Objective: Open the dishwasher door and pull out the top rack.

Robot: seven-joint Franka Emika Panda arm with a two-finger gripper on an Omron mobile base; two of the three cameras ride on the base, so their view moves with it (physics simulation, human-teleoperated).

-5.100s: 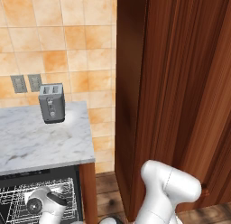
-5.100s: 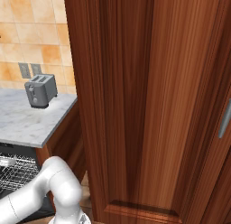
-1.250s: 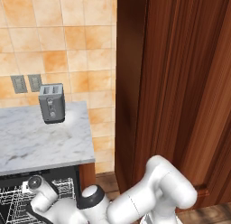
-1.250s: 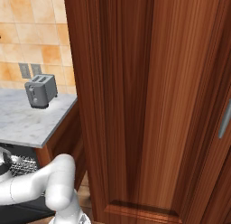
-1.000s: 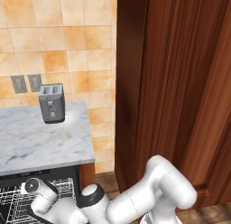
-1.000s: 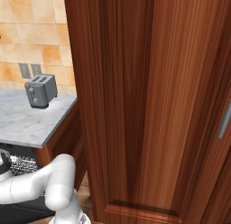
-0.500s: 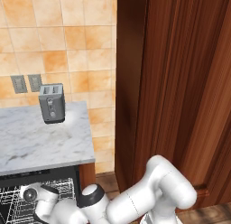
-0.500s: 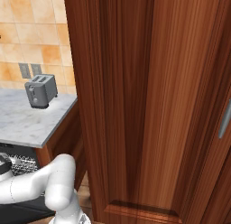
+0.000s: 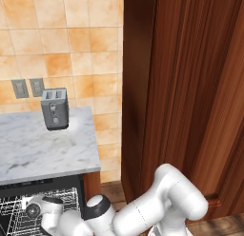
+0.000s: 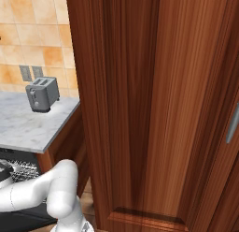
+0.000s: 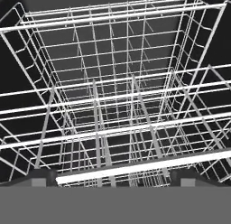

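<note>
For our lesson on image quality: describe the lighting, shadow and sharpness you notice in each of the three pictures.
Left base view: even, glare-free light; the toaster casts no clear shadow on the counter. Right base view: equally flat, slightly soft. Hand view: bright top rack wires against a dark interior, near bars thick from perspective.

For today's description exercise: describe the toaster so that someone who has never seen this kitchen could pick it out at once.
Find the grey-veined marble counter left of the tall brown wooden cabinet. Near its back edge, against the orange tiled wall, stands the toaster. It is a small grey box with two top slots, just below and right of two grey wall outlets.
</note>
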